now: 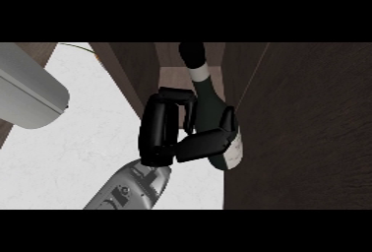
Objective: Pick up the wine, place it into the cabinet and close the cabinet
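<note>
Far to the left of the fingers, at the upper corner, a rounded grey forearm [29, 93] fills the view. It is probably the left arm, and the left hand itself does not show. Between it and the fingers lies the pale worktop [65, 147], with nothing on the part that can be seen.

Just above and left of the fingers, a dark wooden panel [127, 69] slants across the view. It belongs to the cabinet [305, 133], but I cannot tell whether it is a side wall or the open door.

The right hand [163, 130] comes up from the lower edge, and its fingers [156, 123] are curled round the wine bottle [210, 106]. The thumb [207, 143] crosses the lower body of the bottle, just above the white label. The bottle is off the worktop. Its capped neck points away from the fingers into the gap between the slanting panel and the broad dark face of the cabinet to the right of the fingers. A strip of lighter wood shows beyond the fingertips and is probably the cabinet's floor or shelf.

I judge the pickup done and the carry nearly done, with the bottle at the mouth of the cabinet or partly inside it. The bottle does not yet look set down. What is left is to lower it onto the shelf, release it, draw the hand out and shut the door.
</note>
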`<state>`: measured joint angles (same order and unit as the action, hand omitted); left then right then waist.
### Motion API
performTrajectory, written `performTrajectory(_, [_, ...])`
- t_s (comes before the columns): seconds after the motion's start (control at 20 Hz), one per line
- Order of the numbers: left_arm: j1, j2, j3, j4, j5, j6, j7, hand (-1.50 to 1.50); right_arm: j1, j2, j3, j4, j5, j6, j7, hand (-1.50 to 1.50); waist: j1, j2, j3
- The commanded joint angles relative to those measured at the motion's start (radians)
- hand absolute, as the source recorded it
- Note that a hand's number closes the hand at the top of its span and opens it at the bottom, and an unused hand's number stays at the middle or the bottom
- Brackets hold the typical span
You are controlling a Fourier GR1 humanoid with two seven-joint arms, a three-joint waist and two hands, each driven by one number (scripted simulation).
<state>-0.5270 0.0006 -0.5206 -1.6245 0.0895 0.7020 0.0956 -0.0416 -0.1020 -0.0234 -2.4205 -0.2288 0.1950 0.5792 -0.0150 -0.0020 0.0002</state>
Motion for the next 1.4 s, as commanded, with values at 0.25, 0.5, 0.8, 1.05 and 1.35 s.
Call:
performTrajectory(0.25, [0.038,0.002,0.062,0.030,0.063,-0.060,-0.067,1.50,-0.028,-0.002,-0.015,-0.102,-0.072,-0.036,0.070,-1.50,0.010,0.001,-0.001])
performTrajectory(0.5, [-0.012,-0.001,0.033,0.178,0.207,0.010,-0.241,1.50,-0.038,-0.019,-0.014,-0.152,-0.085,-0.050,0.132,-1.50,-0.003,0.003,-0.001])
performTrajectory(0.8, [0.007,-0.001,0.023,0.266,0.216,0.008,-0.310,1.50,-0.039,-0.019,-0.020,-0.179,-0.090,-0.059,0.140,-1.50,-0.002,0.001,-0.001])
performTrajectory(1.05, [-0.006,-0.001,0.006,0.345,0.190,0.028,-0.347,1.50,-0.006,-0.027,-0.070,-0.135,-0.141,-0.015,0.069,-1.50,-0.001,0.001,0.000])
performTrajectory(1.35, [0.016,0.035,0.084,0.427,0.206,-0.053,-0.450,1.50,0.064,-0.006,-0.035,-0.143,-0.098,0.011,0.037,-1.50,0.000,0.001,0.000])
